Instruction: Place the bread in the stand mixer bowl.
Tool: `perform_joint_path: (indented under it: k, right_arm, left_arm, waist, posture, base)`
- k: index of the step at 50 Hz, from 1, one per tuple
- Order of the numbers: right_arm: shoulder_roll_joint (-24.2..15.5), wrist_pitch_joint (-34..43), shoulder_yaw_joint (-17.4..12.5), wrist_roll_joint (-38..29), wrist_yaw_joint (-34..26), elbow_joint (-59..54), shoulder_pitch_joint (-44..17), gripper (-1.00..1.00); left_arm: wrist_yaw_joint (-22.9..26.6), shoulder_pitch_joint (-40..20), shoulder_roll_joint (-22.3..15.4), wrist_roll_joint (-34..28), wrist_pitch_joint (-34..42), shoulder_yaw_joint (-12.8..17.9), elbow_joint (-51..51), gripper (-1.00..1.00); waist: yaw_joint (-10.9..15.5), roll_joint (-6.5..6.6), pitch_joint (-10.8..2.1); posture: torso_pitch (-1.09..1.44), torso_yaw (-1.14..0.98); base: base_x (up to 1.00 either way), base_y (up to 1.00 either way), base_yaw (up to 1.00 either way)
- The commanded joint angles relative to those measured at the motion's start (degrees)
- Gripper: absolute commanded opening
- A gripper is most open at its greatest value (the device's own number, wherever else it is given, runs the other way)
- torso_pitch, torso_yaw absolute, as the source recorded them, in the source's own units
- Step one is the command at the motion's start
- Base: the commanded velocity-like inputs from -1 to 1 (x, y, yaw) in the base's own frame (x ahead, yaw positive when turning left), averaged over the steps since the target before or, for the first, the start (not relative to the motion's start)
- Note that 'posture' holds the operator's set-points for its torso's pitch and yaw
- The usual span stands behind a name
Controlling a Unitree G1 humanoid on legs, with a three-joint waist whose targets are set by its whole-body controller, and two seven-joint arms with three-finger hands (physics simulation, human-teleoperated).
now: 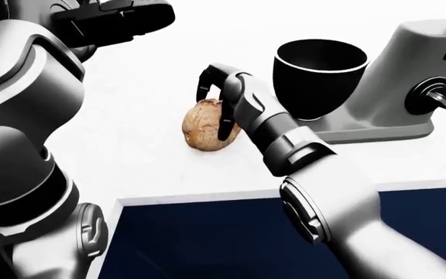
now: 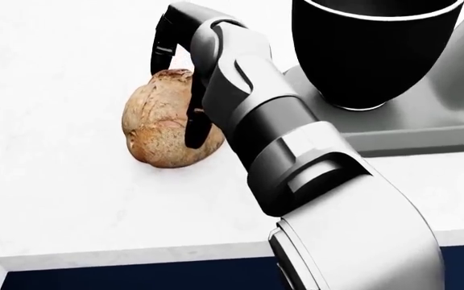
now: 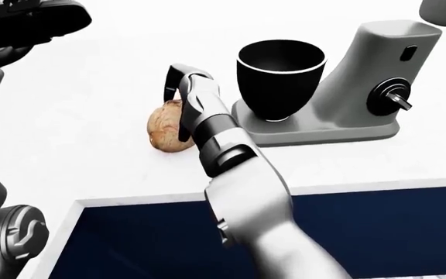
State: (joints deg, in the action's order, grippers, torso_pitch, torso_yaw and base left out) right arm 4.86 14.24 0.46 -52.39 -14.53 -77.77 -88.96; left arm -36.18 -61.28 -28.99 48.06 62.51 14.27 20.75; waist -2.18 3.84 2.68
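— Where is the right hand (image 2: 185,90)?
— Curled over the bread (image 2: 158,119), fingers (image 2: 164,45) draped round it, not clearly clamped, mid-counter (image 1: 130,168).
— Largest items?
— The grey stand mixer (image 3: 363,87) near the counter's right edge, its black bowl (image 1: 320,72) just right of the loaf. The left hand (image 1: 114,20) hovers top-left, grip unclear.

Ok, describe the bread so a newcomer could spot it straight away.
Find the grey stand mixer on the white counter and its black bowl. Just left of its base lies a round brown crusty bread loaf, the right hand's dark fingers curled about it. It is the only brown, rough thing there.
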Motion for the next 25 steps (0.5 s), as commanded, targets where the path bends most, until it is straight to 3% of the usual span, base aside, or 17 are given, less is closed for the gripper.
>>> perform_joint_path:
  k: [1,25]
  right_arm:
    - [0.0,-0.1,-0.1,0.4,-1.0,0.3,-1.2,-1.0]
    - [-2.0,-2.0,-0.9,2.0,1.1,0.7,-7.9,-1.0]
  left_arm:
    - [0.0,-1.8,-0.7,-0.1,-1.3,0.8,1.0,1.0]
    - [0.0,-1.9,-0.8,-0.2,-1.5,0.8,0.7,1.0]
  waist:
    - [0.0,0.27,-1.26]
    - [-0.2,0.45,-0.64]
  posture:
    - [0.0,0.0]
    - [0.0,0.0]
  base:
    - [0.0,0.0,0.0]
    - [0.0,0.0,0.0]
